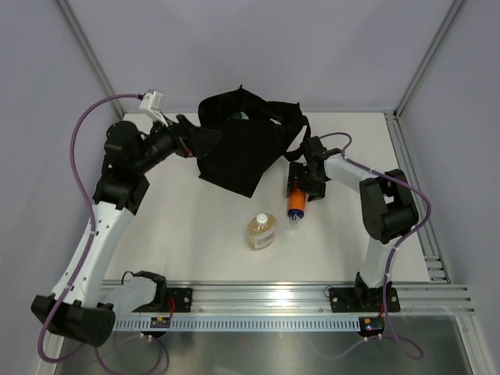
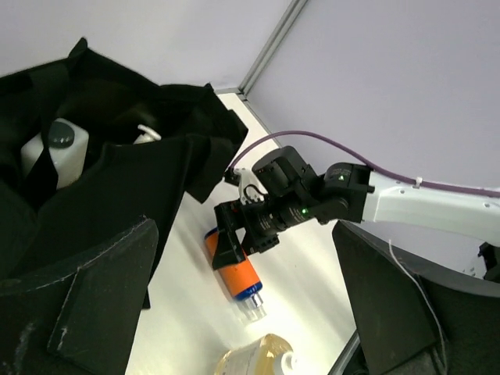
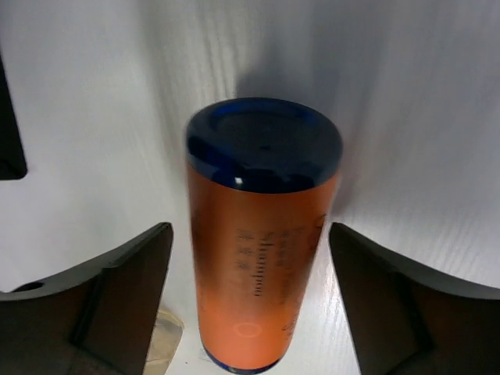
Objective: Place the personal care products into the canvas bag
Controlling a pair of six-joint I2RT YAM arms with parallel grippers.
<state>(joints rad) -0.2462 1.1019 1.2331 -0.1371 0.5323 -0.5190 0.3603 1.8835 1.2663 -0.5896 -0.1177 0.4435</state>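
**Right tool straddles the orange shampoo bottle**

The orange bottle (image 3: pixel 262 258) lies on its side on the white tabletop (image 1: pixel 180 234), at about 4 o'clock from the black canvas bag (image 1: pixel 246 156) in the top view. A squat amber-liquid bottle (image 1: pixel 261 233) lies at its 8 o'clock.

The right tool (image 1: pixel 298 187) is down over the orange bottle, one finger on each side. Its wrist view shows a gap on both sides, so it is spread and grips nothing yet.

The left tool (image 1: pixel 201 142) sits at the bag's 9 o'clock edge, released, with nothing between its fingers. A white container (image 2: pixel 55 152) already rests inside the bag.

The bottle looks like stiff, smooth plastic, probably light and likely to roll. The best hold seems to be square across the middle of its orange wall, away from the dark blue end.
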